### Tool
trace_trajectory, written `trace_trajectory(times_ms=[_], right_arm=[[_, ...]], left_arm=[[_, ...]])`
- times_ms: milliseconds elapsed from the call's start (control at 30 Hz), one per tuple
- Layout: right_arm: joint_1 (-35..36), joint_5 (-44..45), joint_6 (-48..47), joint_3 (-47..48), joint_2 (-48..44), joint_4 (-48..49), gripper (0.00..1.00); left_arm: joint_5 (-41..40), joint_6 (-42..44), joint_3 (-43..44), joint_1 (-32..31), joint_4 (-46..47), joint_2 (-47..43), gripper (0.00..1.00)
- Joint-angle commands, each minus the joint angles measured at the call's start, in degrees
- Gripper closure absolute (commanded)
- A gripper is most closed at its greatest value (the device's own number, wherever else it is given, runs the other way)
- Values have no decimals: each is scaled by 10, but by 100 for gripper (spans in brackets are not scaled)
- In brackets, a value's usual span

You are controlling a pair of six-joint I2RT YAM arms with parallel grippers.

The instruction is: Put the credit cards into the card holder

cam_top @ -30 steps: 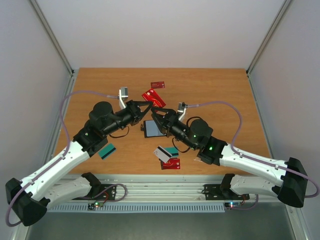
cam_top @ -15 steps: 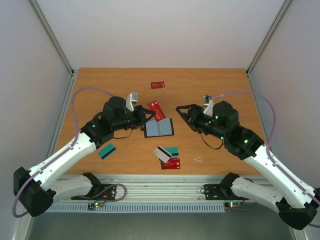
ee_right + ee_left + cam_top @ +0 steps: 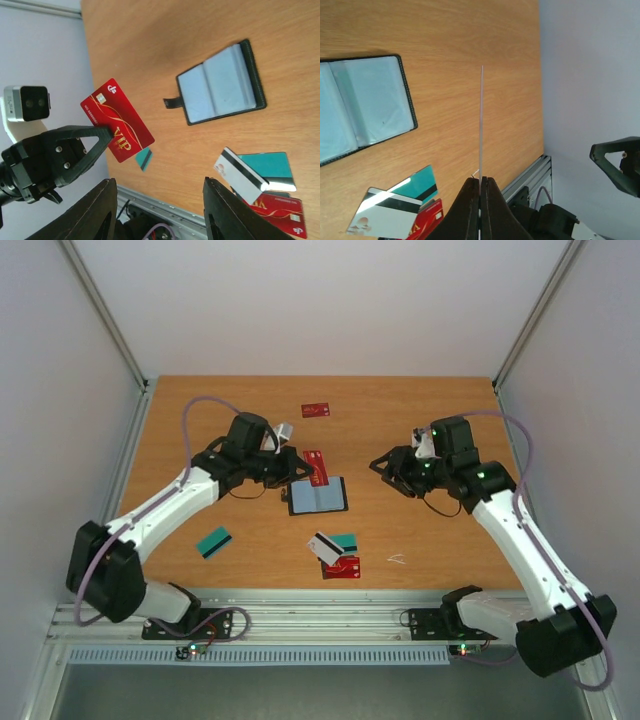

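Note:
My left gripper [image 3: 303,468] is shut on a red credit card [image 3: 316,466], held high above the far edge of the card holder [image 3: 318,495]. The holder lies open on the table, pale bluish-grey inside up. From the left wrist that card [image 3: 481,125] shows edge-on, pinched between the shut fingers [image 3: 472,200]. My right gripper [image 3: 385,466] hangs open and empty to the right of the holder; its wrist view shows the red VIP card [image 3: 117,120] and the holder [image 3: 222,82]. Other cards lie flat: a red one [image 3: 316,410] far back and a teal one [image 3: 214,542] near left.
A small pile lies in front of the holder: a white striped card [image 3: 325,548], a teal card [image 3: 345,540] and a red card [image 3: 343,567]. A tiny white scrap [image 3: 397,560] sits right of it. The metal rail [image 3: 320,602] runs along the near edge.
The right gripper has pulled away from the red card and holder toward the right. The left gripper kept the card and moved lower, and more of the open holder now shows.

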Motion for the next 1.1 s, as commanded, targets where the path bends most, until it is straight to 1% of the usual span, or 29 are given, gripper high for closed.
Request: trace_trajectory(times_ms=[0, 167, 300, 433, 500, 600, 700, 800, 1067], right_arm=[[-22, -55, -73, 9, 64, -9, 51], [-23, -72, -114, 11, 159, 14, 53], [-23, -100, -120, 11, 227, 48, 57], [-23, -120, -130, 20, 284, 71, 62], [-23, -129, -137, 27, 314, 73, 63], [-23, -130, -148, 36, 347, 78, 63], [-23, -136, -152, 47, 379, 83, 64], [-23, -138, -156, 56, 404, 86, 64], [-23, -143, -158, 57, 447, 102, 64]], left_arm=[[84, 41, 5, 22, 50, 47, 100], [107, 82, 0, 37, 56, 101, 100], [122, 120, -6, 58, 46, 134, 100], [144, 137, -27, 91, 58, 151, 100], [150, 156, -25, 96, 41, 159, 100], [155, 194, -29, 97, 25, 178, 100], [155, 217, -37, 98, 28, 198, 100], [156, 219, -42, 99, 43, 212, 100], [150, 241, -32, 99, 31, 243, 100]])
